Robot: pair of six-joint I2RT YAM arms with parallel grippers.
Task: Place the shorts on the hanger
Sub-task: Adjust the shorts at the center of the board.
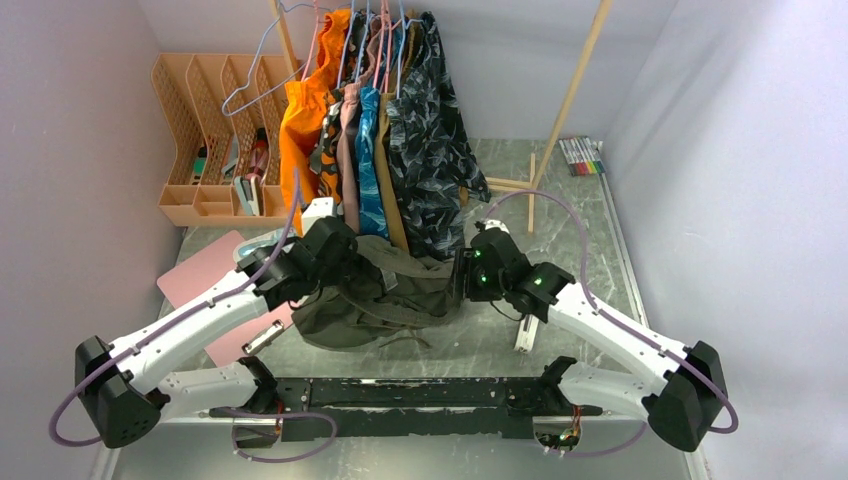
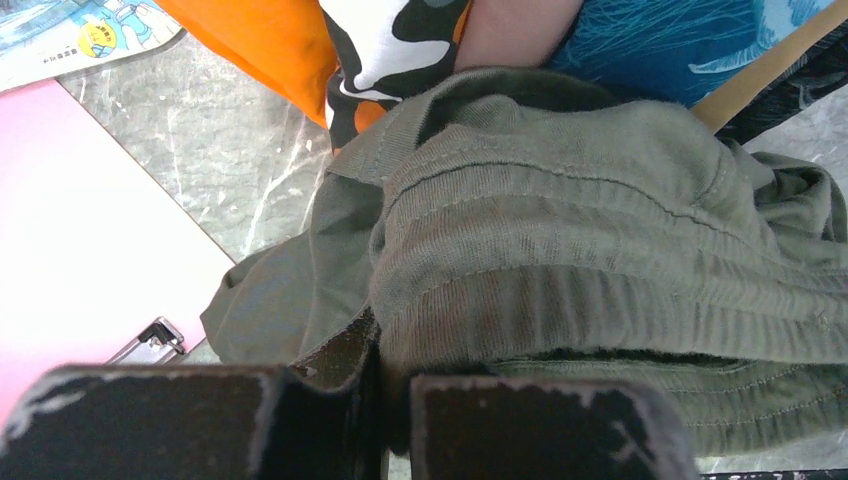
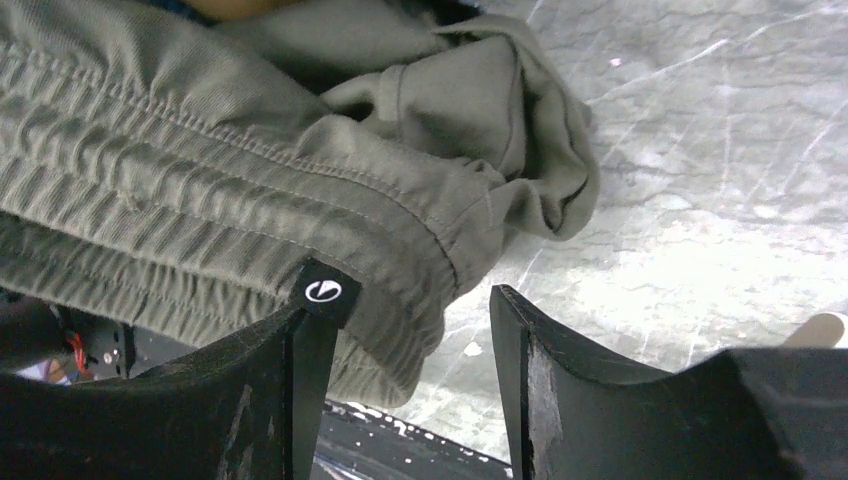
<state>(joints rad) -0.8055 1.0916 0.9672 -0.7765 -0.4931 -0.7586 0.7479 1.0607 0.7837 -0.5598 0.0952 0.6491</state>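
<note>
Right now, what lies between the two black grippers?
The crumpled dark olive-green fabric shorts, stretching from left gripper to right gripper, shown in the top view.

The shorts (image 1: 390,295) are plain olive-green. The table (image 1: 575,235) is grey, veined like marble. An orange garment (image 1: 305,110) is unpatterned, and a camouflage garment (image 1: 432,150) is dark grey.

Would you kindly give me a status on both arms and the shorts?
Left gripper shut on the shorts, at waistband. Right gripper jaws open against waistband's far end. Shorts bunched between arms; hanging clothes close behind.
</note>
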